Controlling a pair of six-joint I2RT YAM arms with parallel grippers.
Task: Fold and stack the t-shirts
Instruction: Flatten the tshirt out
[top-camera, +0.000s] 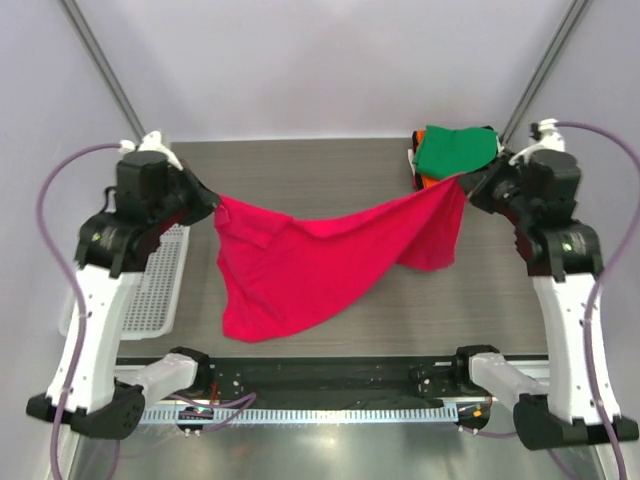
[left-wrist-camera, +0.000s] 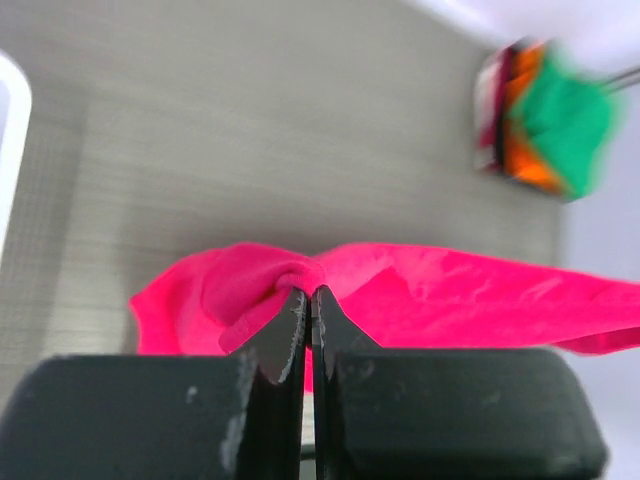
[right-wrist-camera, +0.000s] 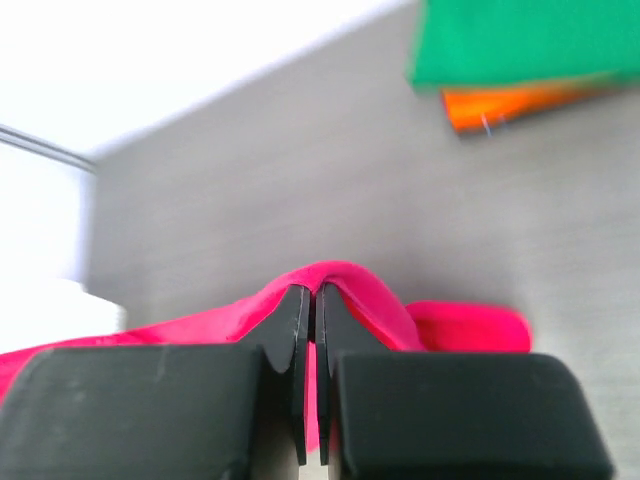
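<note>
A bright pink-red t-shirt (top-camera: 320, 255) hangs stretched between both arms above the table, sagging in the middle with its lower part drooping to the table. My left gripper (top-camera: 212, 203) is shut on the shirt's left end, the cloth (left-wrist-camera: 270, 285) bunched at its fingertips (left-wrist-camera: 308, 296). At the other end my right gripper (top-camera: 467, 185) is shut on a fold of the same shirt (right-wrist-camera: 345, 280), pinched between its tips (right-wrist-camera: 314, 292). A stack of folded t-shirts, green on top (top-camera: 456, 150) over orange and dark ones, sits at the back right corner.
A white plastic mesh basket (top-camera: 155, 285) lies at the table's left edge under the left arm. The folded stack (left-wrist-camera: 545, 120) is just behind the right gripper. Grey table surface (top-camera: 330, 165) shows behind the hanging shirt.
</note>
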